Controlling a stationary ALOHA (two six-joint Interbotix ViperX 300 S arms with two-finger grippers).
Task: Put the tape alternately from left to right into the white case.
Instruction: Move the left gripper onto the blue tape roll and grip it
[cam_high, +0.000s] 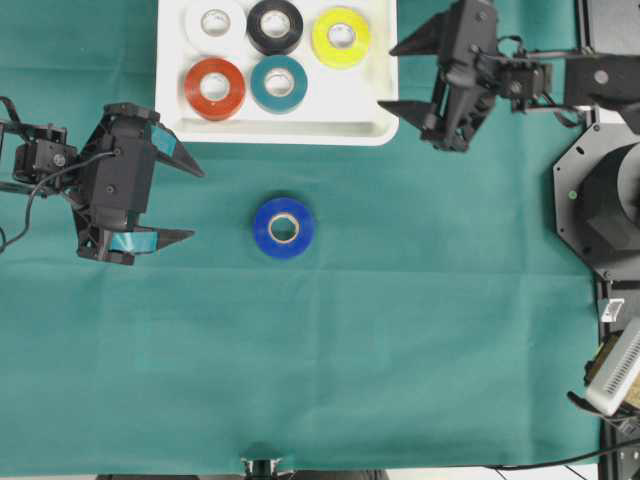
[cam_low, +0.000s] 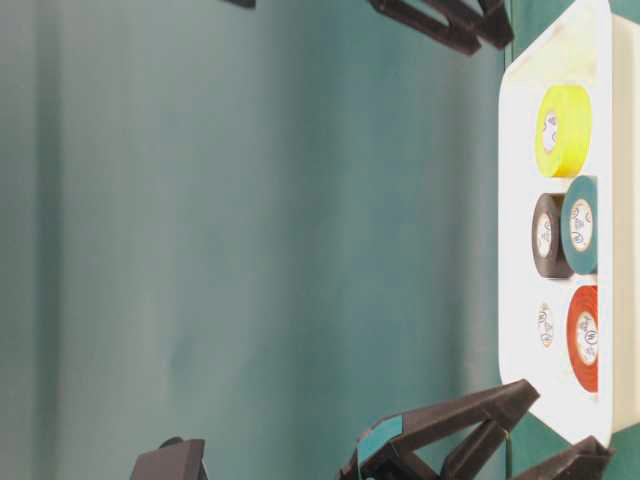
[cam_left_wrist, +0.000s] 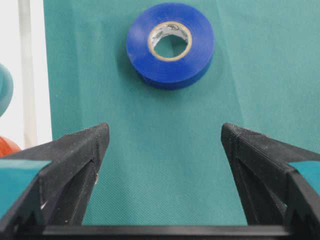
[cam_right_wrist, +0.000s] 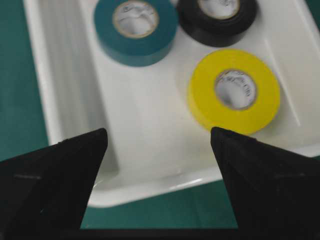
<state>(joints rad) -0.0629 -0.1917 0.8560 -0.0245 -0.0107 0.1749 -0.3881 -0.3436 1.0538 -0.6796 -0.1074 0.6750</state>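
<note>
The left black robot gripper (cam_high: 190, 203) hung over the left side of the green cloth worktop (cam_high: 400, 330), its fingers slanting down, pointing toward the middle and spread wide with nothing between them; teal tape strips marked its fingers. Straight ahead of it, apart from the fingertips, the blue ring-shaped roll of electrical tape (cam_high: 284, 228) lay flat on the cloth near the worktop's middle, just short of the shallow white plastic case with its raised rim (cam_high: 345, 132) at the far edge. The right black gripper (cam_high: 390, 76) hovered at the case's right rim, fingers equally spread and empty. Inside the case lay the white roll (cam_high: 215, 22), black roll (cam_high: 275, 26) and yellow roll (cam_high: 341, 37) along the far side, the red-orange roll (cam_high: 214, 88) and teal roll (cam_high: 279, 84) nearer. Print on the pale cores was too small to read
</note>
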